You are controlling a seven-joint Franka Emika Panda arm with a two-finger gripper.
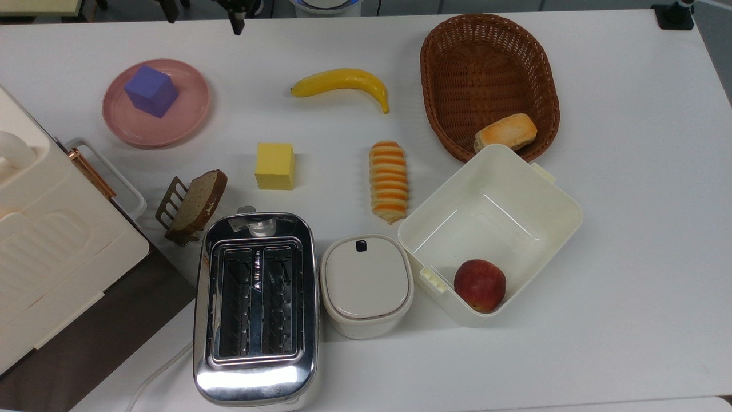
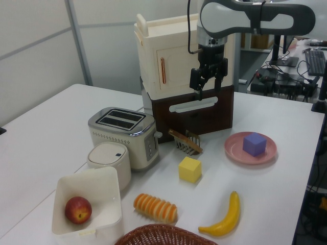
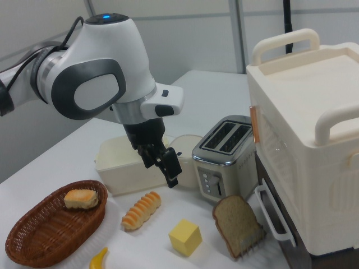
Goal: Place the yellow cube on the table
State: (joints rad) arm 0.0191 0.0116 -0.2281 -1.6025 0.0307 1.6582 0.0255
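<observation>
The yellow cube (image 1: pixel 275 166) rests flat on the white table (image 1: pixel 629 171), between a bread slice and a striped pastry. It also shows in the left view as the yellow cube (image 2: pixel 189 169) and in the right view as the yellow cube (image 3: pixel 185 237). My gripper (image 2: pixel 208 79) hangs high above the table, open and holding nothing, well clear of the cube. In the top view the gripper (image 1: pixel 203 14) sits at the upper edge, beyond the pink plate. In the right view the gripper (image 3: pixel 160 164) hovers above the pastry.
A purple cube (image 1: pixel 151 90) sits on a pink plate (image 1: pixel 171 123). Around are a banana (image 1: pixel 343 83), a wicker basket (image 1: pixel 489 68) with a bun, a striped pastry (image 1: pixel 389 180), a white box (image 1: pixel 549 194) holding an apple, a toaster (image 1: pixel 254 303), a lidded pot (image 1: pixel 366 283) and a bread slice (image 1: pixel 197 200).
</observation>
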